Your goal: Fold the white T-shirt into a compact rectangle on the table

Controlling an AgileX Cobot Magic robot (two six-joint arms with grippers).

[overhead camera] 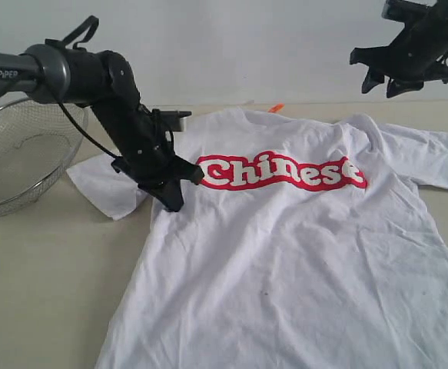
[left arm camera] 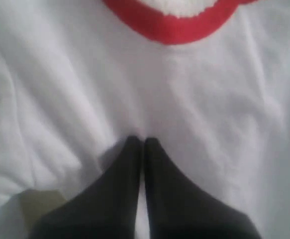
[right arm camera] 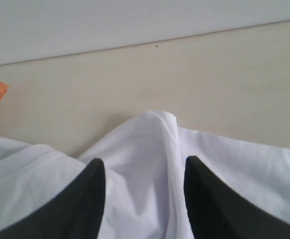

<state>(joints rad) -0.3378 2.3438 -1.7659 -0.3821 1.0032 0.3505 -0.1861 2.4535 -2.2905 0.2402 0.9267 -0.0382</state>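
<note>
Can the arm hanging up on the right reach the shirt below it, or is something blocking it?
Probably yes. The right gripper hangs open above the white T-shirt, whose raised fold shows between its fingers in the wrist view, with nothing in between.

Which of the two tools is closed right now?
The left tool, jaws pressed together, low over the white T-shirt beside the red lettering. The right tool hangs high above the shirt with its jaws apart.
</note>
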